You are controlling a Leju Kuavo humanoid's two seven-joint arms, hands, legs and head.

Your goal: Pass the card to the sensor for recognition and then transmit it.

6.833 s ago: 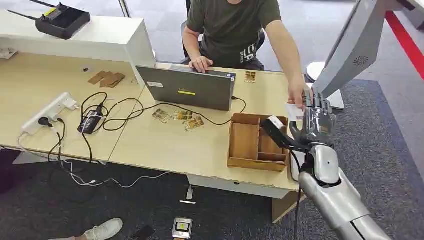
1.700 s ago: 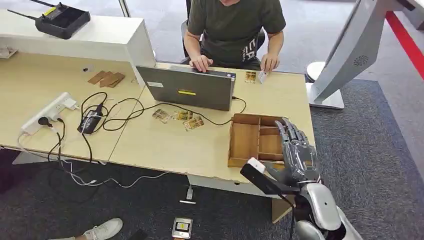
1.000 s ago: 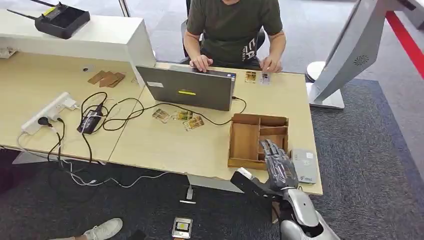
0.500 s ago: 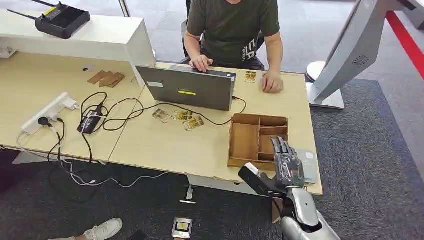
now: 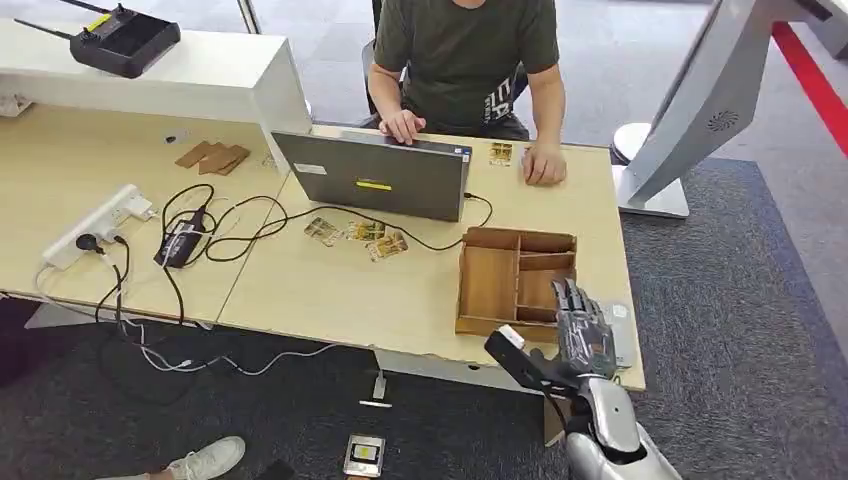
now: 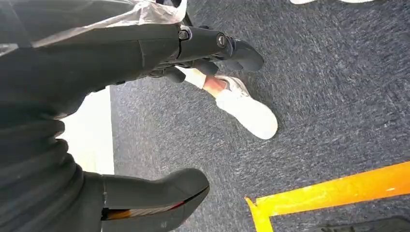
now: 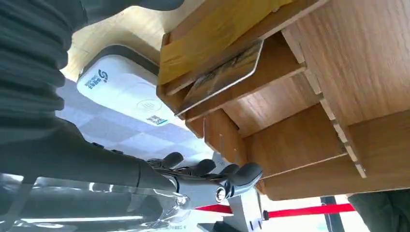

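My right hand point(image 5: 580, 328) hovers flat over the near right corner of the wooden tray point(image 5: 487, 325), fingers straight and apart, holding nothing. The grey-white card sensor point(image 5: 621, 335) lies beside the tray, partly hidden by the hand. In the right wrist view the fingers point(image 7: 212, 175) reach along the tray point(image 7: 338, 72). A gold patterned card point(image 7: 223, 76) lies in a small compartment, and the sensor point(image 7: 123, 92) sits next to it. The person's hand point(image 5: 544, 163) lies flat at the desk's far edge beside a gold card point(image 5: 500, 153). My left hand point(image 6: 208, 48) hangs over the carpet, holding nothing.
A laptop point(image 5: 375, 178) stands mid-desk with a cable running past several gold cards point(image 5: 365, 233). A power strip point(image 5: 100, 222) and charger lie at the left. A white kiosk stand point(image 5: 700, 100) rises at the right. A white shoe point(image 6: 246, 111) is on the carpet.
My right hand came down from the person's side to the desk's near edge, then crept to the right over the tray corner. The person took the white card and laid a hand flat at the far edge.
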